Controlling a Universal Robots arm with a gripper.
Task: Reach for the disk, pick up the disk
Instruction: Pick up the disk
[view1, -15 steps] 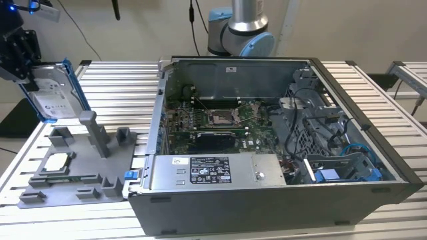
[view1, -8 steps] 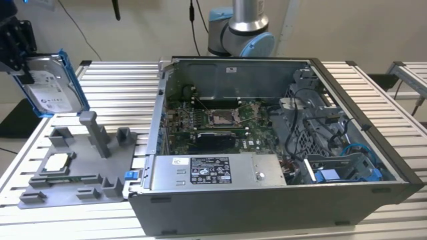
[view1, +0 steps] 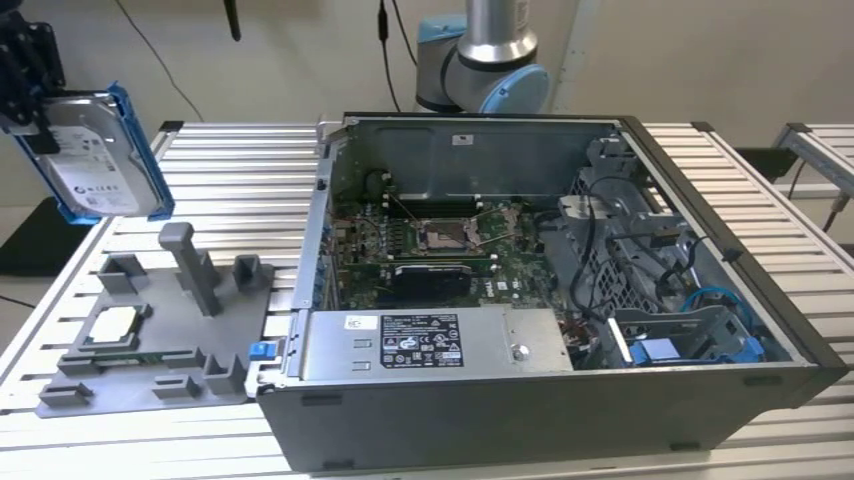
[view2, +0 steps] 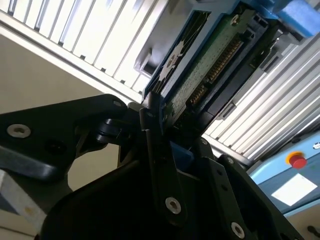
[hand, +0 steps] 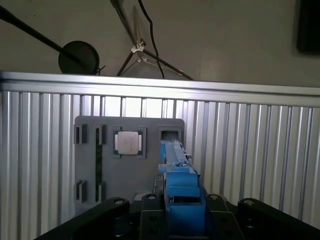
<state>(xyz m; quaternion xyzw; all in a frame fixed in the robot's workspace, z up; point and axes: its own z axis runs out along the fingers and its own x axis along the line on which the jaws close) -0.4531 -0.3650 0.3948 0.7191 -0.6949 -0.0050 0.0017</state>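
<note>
The disk is held clamped edgewise in the gripper, nearly upright and clear above the grey fixture tray by the slatted table's edge at the exterior view's left. This grip probably suits the tray's upright slot. The wrist is aimed down at the tray, well apart from the arm's base.

Exterior view overlooks the table obliquely; both wrist views hug the disk.
</note>
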